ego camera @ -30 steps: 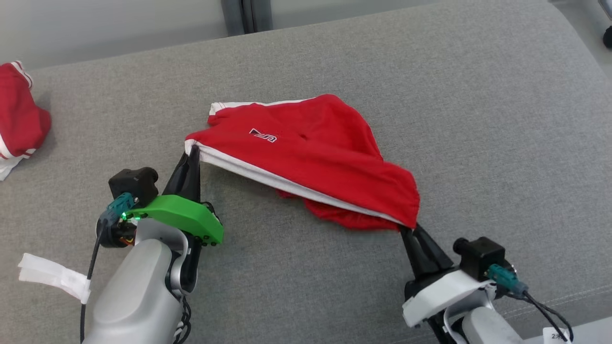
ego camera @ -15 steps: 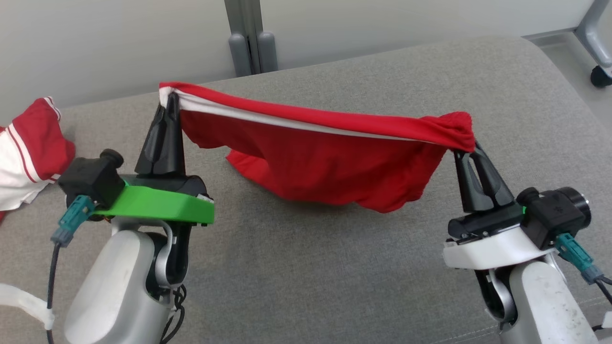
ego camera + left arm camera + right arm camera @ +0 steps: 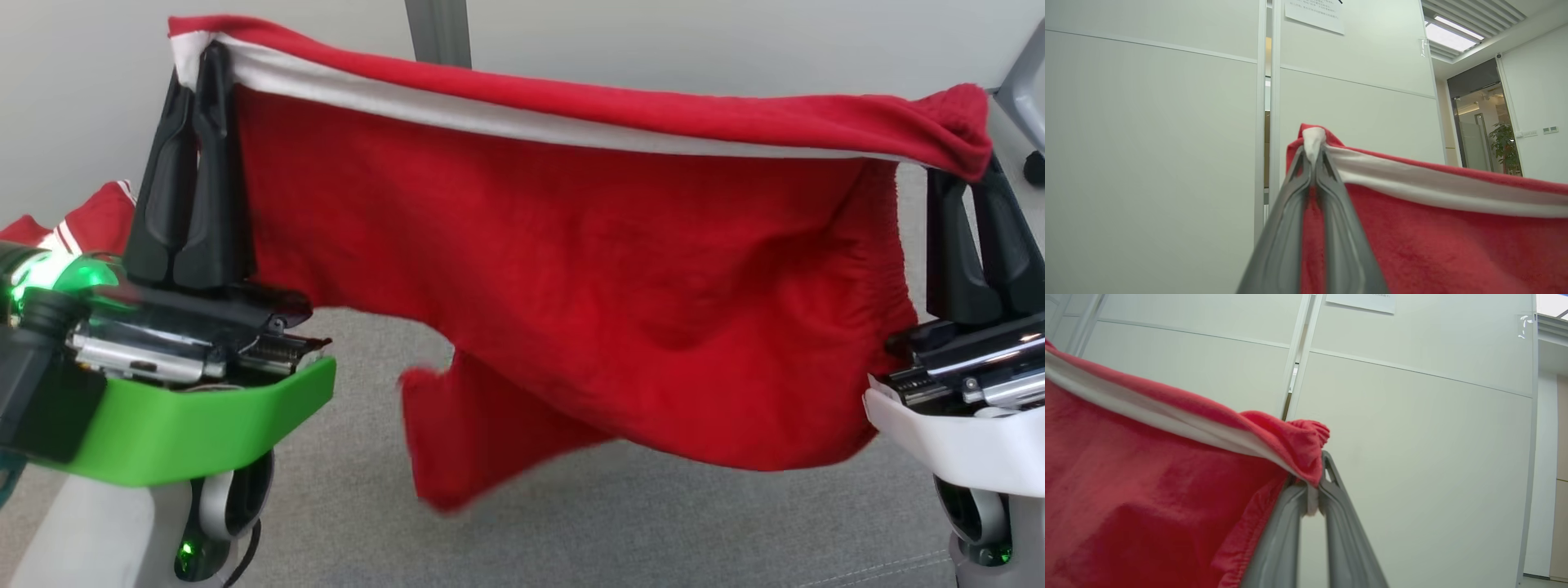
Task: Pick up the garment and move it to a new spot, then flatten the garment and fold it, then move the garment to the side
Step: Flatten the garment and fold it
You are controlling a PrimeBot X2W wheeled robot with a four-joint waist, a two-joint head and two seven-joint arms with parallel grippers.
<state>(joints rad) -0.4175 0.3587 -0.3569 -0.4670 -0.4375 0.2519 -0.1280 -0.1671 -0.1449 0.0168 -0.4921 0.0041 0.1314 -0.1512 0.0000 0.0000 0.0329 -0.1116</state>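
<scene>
1. Nearest, at the bottom left of the head view, is the left arm's green plastic wrist housing (image 3: 188, 425). The right arm's white plastic wrist housing (image 3: 955, 441) is at the bottom right.
2. The left gripper (image 3: 200, 57) points up at the upper left. Its two dark fingers are pressed together on the white-banded corner of the red fabric garment (image 3: 571, 269). In the left wrist view a tuft of the white band pokes out above the fingertips.
3. The right gripper (image 3: 970, 175) stands at the right edge, pinching the garment's bunched red corner. In the right wrist view that corner folds over the fingertips.
4. The garment is lifted and stretched between the two grippers. Its top edge sags slightly and its body hangs like a curtain across the middle of the frame. A lower flap at bottom centre is blurred.
5. Below and behind it lies a grey woven upholstered surface (image 3: 571, 531). The hanging cloth screens most of this, leaving strips under the hem and by the right edge.
6. At the left edge, behind the left gripper's fingers, a second red cloth with white stripes (image 3: 90, 220) is partly hidden.
7. Farther back are pale wall panels (image 3: 653, 41) and a grey upright post (image 3: 437, 33) at top centre, its lower part covered by the garment. A grey frame leg with a dark caster (image 3: 1035, 167) is at the right edge.
8. Farthest, the left wrist view shows a white paper notice (image 3: 1314, 16) high on the wall. A glass doorway (image 3: 1478, 130) and a green potted plant (image 3: 1504, 147) are at its right.
</scene>
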